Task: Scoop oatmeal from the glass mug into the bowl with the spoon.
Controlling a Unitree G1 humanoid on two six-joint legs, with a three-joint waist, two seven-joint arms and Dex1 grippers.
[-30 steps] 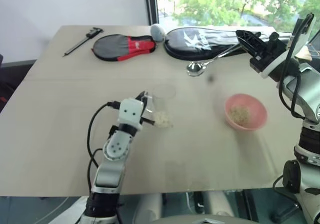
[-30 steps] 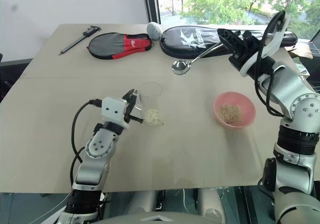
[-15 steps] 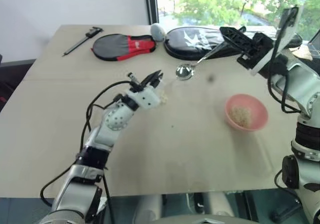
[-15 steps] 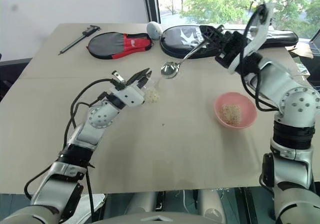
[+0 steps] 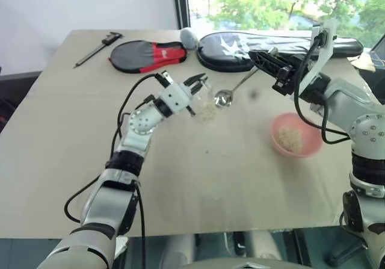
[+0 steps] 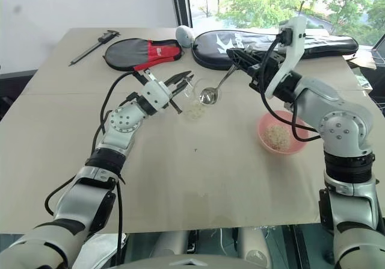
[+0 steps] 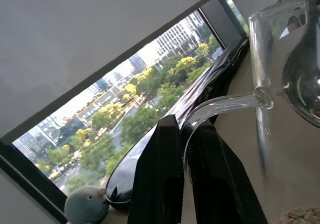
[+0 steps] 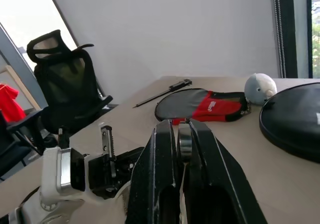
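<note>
Left tool (image 6: 180, 79) is clamped on the glass mug's (image 6: 195, 100) thin curved handle, and holds the mug lifted off the bench (image 6: 198, 185) and tipped toward the other arm. My read: this brings the oatmeal (image 6: 194, 111) up to where the spoon can get in.

Right tool (image 6: 237, 57) is closed on the spoon's (image 6: 212, 91) handle end; the spoon slopes down from it, with its small oval head at the mug's rim, just beside the left tool's fingertips. Looks like the dip-in step.

Mug: clear, thin-walled glass, round rim, so the contents show through. Oatmeal is pale, dry and flaky, in a loose heap in the low part of the tilted mug. The spoon is slim polished metal and mirror-shiny.

The bowl (image 6: 279, 134) sits on the bench below the right tool, well apart from the left one. It is salmon-pink, shallow and round, with some oatmeal already in it.
</note>
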